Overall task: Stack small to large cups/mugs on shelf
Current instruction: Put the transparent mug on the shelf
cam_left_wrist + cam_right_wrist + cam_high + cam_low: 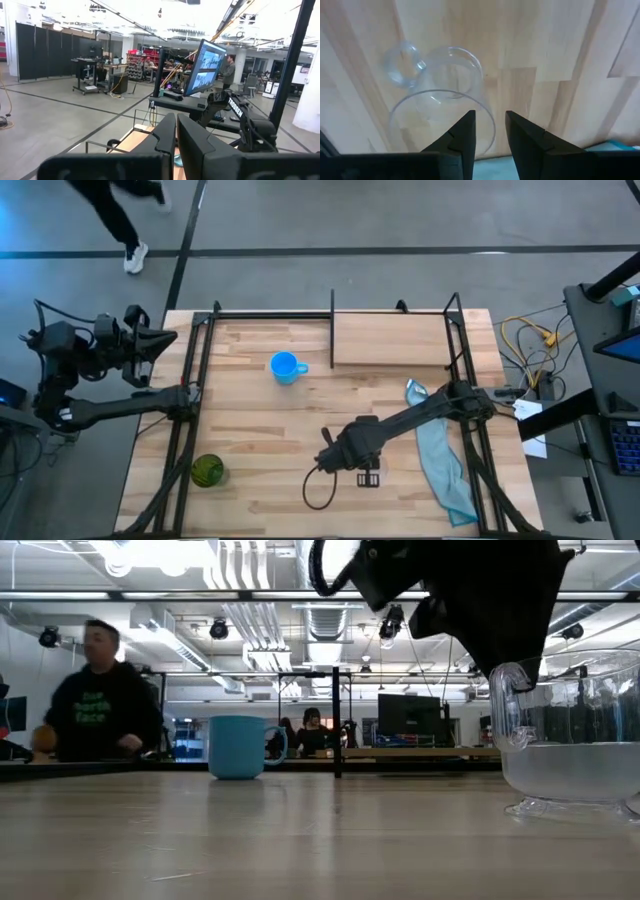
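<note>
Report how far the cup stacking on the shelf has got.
Done: nothing. The shelf holds no cups. In hand: the right gripper hovers at the clear cup's rim, its fingers a narrow gap apart and not gripping it. Left: the clear cup, the blue mug and the green cup all stand apart on the table, unstacked. The left gripper waits off the table's left edge.

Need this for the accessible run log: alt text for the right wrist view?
Looking down past the right gripper, a clear cup with a handle stands upright on the wood tabletop, its rim between the two dark fingers, which are slightly apart.
</note>
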Controlling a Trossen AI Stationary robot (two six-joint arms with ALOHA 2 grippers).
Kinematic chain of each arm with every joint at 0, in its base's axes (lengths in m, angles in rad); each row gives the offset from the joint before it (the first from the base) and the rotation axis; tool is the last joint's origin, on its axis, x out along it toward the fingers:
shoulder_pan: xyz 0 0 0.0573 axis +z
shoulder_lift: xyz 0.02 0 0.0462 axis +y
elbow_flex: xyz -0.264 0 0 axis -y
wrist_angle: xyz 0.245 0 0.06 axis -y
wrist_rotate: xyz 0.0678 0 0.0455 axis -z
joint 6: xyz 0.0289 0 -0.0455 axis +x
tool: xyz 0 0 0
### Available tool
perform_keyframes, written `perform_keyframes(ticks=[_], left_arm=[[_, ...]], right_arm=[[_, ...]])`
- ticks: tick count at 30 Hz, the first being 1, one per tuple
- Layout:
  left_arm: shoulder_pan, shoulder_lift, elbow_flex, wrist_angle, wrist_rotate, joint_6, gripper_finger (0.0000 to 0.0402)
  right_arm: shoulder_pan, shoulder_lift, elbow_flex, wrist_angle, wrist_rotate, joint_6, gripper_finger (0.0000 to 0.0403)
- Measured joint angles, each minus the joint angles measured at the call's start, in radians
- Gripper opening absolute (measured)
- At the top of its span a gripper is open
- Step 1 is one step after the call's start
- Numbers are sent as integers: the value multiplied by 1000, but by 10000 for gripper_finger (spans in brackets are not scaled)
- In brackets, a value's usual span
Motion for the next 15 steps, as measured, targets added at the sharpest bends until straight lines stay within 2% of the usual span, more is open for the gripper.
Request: perform_keyframes(ticks=[8,13,15], left_arm=[[0,-10,0,0,0,0,4],[0,-13,0,0,-1,0,4],[0,-13,0,-1,-1,0,4]], right_arm=[[-9,0,-45,25,51,-14,92],[-18,0,-73,36,51,-15,28],[-22,0,-72,35,51,-15,15]])
